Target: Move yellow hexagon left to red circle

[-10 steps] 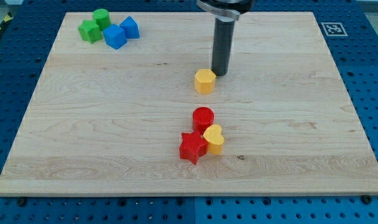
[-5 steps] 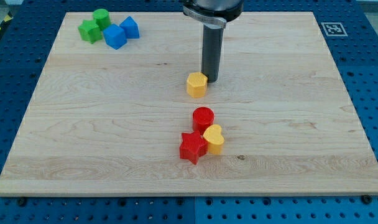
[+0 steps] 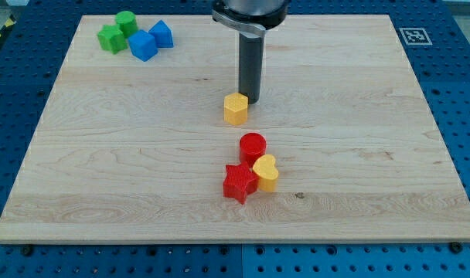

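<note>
The yellow hexagon (image 3: 235, 109) lies near the board's middle. My tip (image 3: 250, 101) touches its upper right side. The red circle (image 3: 253, 147) lies below and slightly right of the hexagon, with a gap between them. A red star (image 3: 240, 183) and a yellow heart (image 3: 266, 172) press against the red circle from below.
At the view's top left is a cluster: a green circle (image 3: 126, 22), a green block (image 3: 110, 38), a blue block (image 3: 143, 45) and another blue block (image 3: 161, 34). The blue table has a marker tag (image 3: 413, 35) just outside the wooden board's top right corner.
My tip has moved left and slightly down, pushing the yellow hexagon left and a little down. The other blocks have not moved.
</note>
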### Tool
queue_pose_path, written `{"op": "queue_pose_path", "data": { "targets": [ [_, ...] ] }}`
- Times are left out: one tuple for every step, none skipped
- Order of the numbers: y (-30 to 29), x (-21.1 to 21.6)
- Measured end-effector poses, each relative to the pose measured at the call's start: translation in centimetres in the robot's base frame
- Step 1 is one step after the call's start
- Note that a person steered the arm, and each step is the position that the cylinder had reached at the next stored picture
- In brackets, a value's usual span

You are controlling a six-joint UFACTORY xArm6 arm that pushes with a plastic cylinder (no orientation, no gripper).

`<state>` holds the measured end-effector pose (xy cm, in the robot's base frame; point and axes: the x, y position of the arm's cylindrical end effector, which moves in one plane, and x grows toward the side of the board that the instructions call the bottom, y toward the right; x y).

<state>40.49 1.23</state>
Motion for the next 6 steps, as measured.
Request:
{"op": "queue_pose_path", "data": {
  "targets": [
    [-1.5,0.0],
    [-3.2,0.1],
    [-3.5,1.8],
    [-3.4,4.6],
    [-3.4,6.7],
    [-3.4,6.8]
  ]
}}
